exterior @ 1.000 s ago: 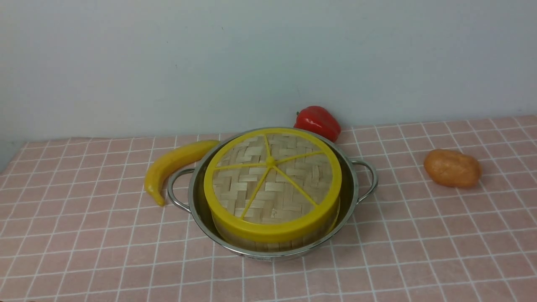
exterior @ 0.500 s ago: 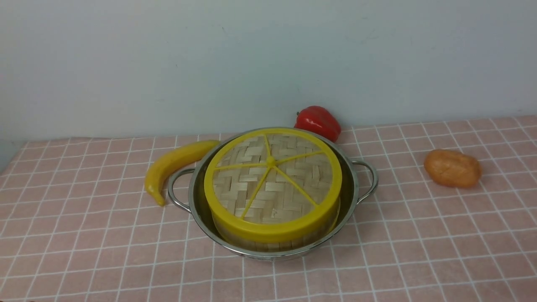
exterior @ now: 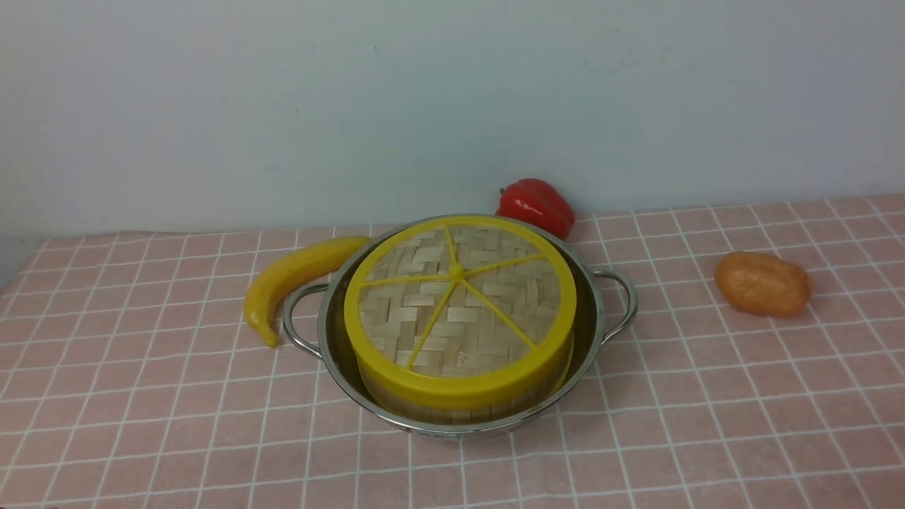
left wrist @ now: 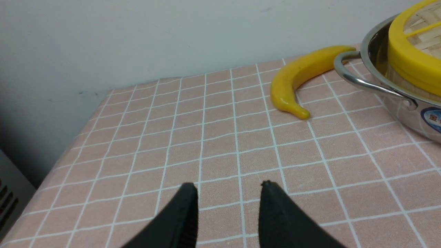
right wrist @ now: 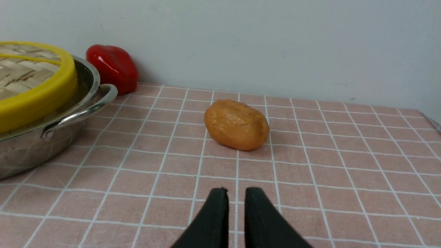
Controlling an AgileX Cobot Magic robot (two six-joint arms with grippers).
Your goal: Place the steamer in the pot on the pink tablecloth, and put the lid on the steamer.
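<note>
Two grippers stand with nothing between their tips: your left gripper has its fingers about half open, and your right gripper shows a narrower gap. In the front view, taking the pot as the dial's centre and twelve as the far side, you have the banana at ten, smooth, curved and close to the loop handle. The red pepper, glossy and lobed, sits at one beside the rim; the brown potato-like item, lumpy, lies well apart at three.

The pot is shiny, round steel on the pink tablecloth, whose white lines form squares. Inside it you find the steamer, bamboo-walled, and on that the lid, woven, with a thick yellow rim, thin spokes and a knob. You have a narrow gap between lid and pot rim, and open cloth from four round to eight. The cloth's far edge meets the pale wall.
</note>
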